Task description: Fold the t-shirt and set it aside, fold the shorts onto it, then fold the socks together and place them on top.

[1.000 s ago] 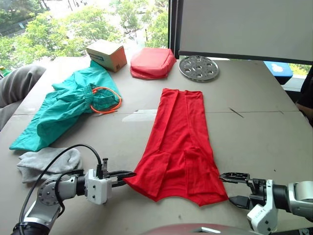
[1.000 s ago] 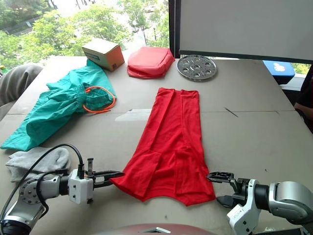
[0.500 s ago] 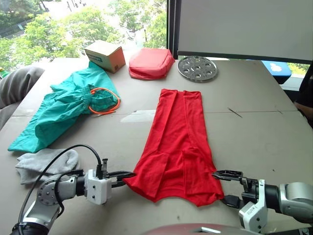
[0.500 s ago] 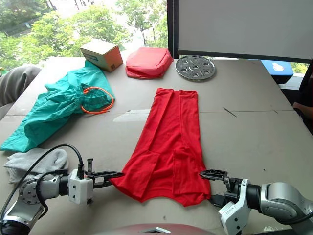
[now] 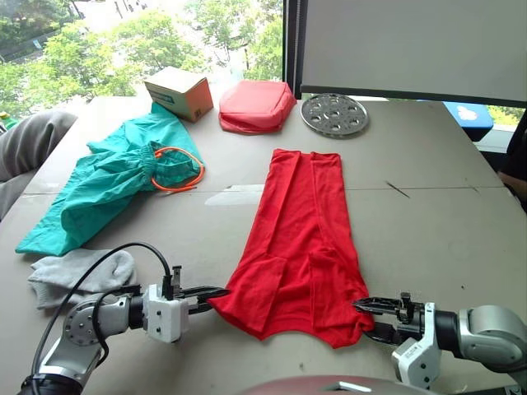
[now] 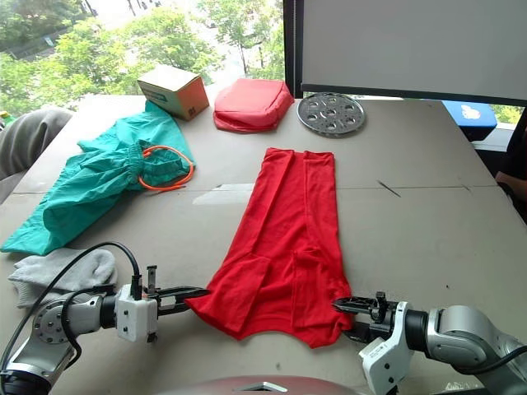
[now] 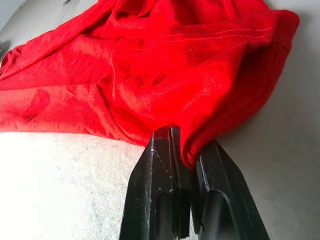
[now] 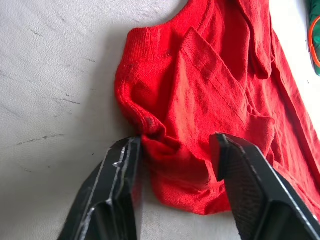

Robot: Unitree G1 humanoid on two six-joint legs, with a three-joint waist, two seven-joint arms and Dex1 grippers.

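I stand in what looks like a lab or test room on an upper floor, not a home. My desk is a broad grey surface with seams and scuff marks. Just behind it a big window looks down on green treetops, and a white roller blind covers the pane on my right. Loose props sit along the far edge: a cardboard box, a puffy red pouch and a round metal plate with holes. A person's grey-sleeved arm rests at my left edge.
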